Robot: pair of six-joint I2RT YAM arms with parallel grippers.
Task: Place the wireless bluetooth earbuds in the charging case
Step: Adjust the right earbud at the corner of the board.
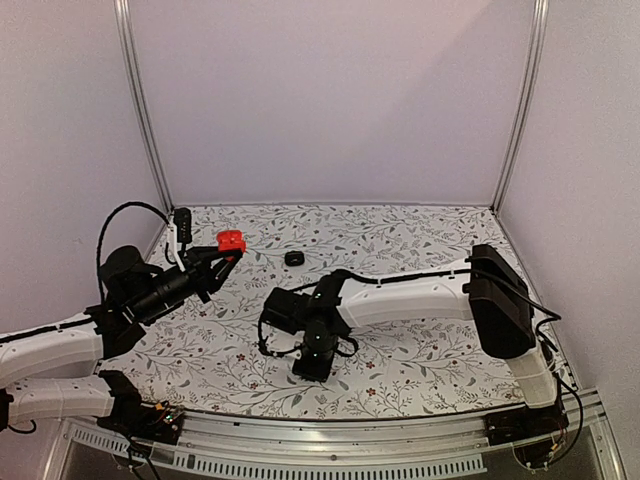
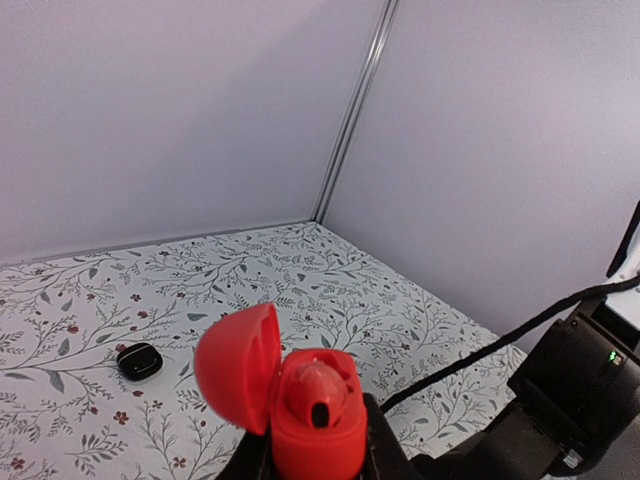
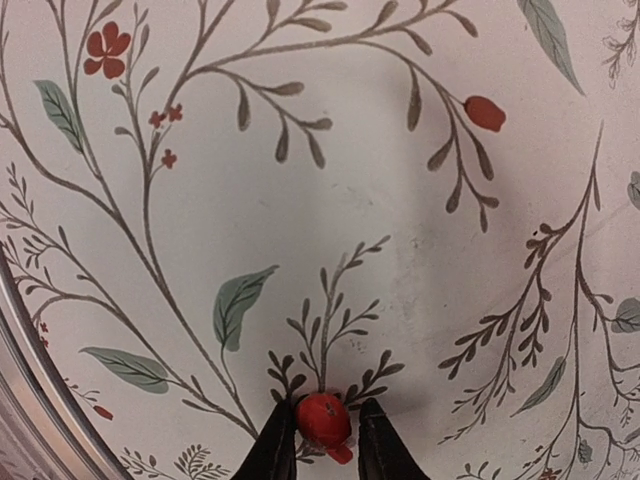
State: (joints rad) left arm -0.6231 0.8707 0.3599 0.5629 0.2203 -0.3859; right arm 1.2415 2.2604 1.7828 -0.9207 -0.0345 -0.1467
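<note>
Up off the desk (image 1: 420,240) on the left side, my left hand (image 1: 228,254) is clamped around the red charging case (image 2: 318,425), lid (image 2: 238,368) flipped open, with one red earbud (image 2: 318,392) sitting inside. Near the front edge, my right hand (image 3: 326,440) is closing around the other red earbud (image 3: 321,417) down by the flowery top, can't tell if it's touching. A little black case (image 1: 294,258) lies further back.

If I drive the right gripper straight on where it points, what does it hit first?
The floral table, nothing else in line. The right gripper points down at it, closing around a red earbud; gap, if any, unclear.
</note>
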